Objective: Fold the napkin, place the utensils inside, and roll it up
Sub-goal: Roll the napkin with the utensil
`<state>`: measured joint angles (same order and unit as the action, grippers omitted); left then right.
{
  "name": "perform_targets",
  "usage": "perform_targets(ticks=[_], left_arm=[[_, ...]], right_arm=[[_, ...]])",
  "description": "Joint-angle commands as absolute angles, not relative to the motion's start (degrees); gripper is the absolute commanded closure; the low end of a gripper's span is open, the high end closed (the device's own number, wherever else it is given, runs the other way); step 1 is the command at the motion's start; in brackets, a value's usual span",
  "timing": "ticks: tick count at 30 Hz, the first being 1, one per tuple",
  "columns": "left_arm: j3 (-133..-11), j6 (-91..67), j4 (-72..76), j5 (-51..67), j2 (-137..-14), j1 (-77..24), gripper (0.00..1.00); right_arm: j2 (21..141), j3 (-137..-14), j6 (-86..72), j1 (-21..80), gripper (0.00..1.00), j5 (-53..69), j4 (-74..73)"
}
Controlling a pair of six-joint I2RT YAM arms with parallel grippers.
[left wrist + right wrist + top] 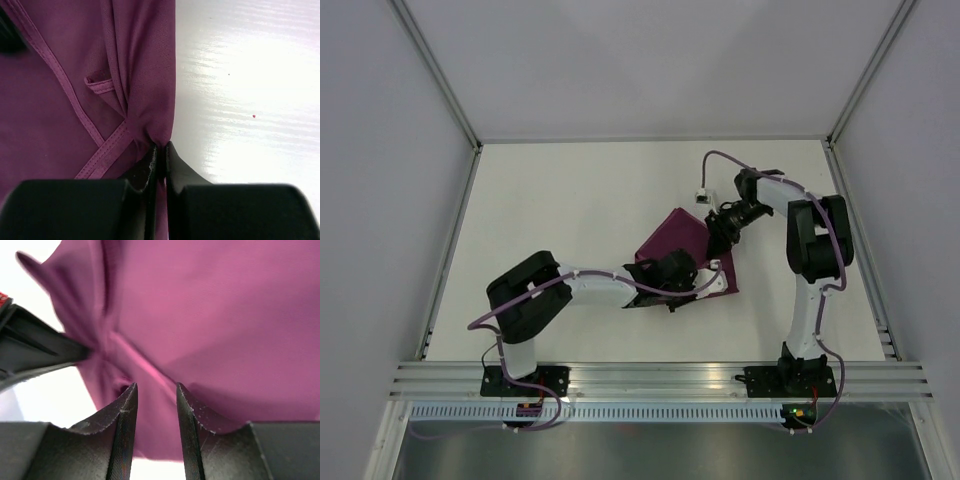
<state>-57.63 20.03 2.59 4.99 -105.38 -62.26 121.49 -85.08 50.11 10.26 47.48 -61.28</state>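
The plum-purple napkin (672,238) lies bunched and partly lifted at mid table. My left gripper (688,276) is shut on a gathered fold at its edge; in the left wrist view the jaws (160,150) pinch the cloth (75,75) where hemmed edges cross. My right gripper (722,234) is just above the napkin's right part. In the right wrist view it (155,392) is open, with the cloth (215,315) close below its fingers (125,410). The left gripper's fingers (35,350) show at the left there. The utensils are not in view.
The white table (570,200) is walled by grey panels on three sides. A metal rail (660,378) runs along the near edge. The right gripper's small grey wrist camera is on its white bracket, behind the napkin.
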Motion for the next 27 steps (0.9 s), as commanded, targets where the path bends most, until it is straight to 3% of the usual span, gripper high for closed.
perform_targets(ticks=[1, 7, 14, 19, 27], left_arm=[[-59.9, 11.7, -4.8, 15.5, -107.1, -58.6, 0.98], [-62.8, 6.5, -7.0, 28.1, -110.0, -52.9, 0.98], [-61.4, 3.1, -4.7, 39.1, -112.1, -47.2, 0.98], [-58.2, -1.0, 0.9, 45.4, -113.8, -44.4, 0.98], [-56.1, -4.2, 5.6, 49.4, -117.3, -43.2, 0.98]], right_arm=[[115.8, -85.6, 44.0, 3.8, 0.57, 48.2, -51.6], [104.8, -80.2, 50.2, -3.3, 0.57, 50.9, -50.6], [91.4, -66.7, 61.3, -2.8, 0.55, 51.5, -50.5], [84.8, -57.9, 68.1, 3.4, 0.53, 49.9, -49.2], [74.5, -43.9, 57.1, 21.1, 0.48, 38.2, -25.7]])
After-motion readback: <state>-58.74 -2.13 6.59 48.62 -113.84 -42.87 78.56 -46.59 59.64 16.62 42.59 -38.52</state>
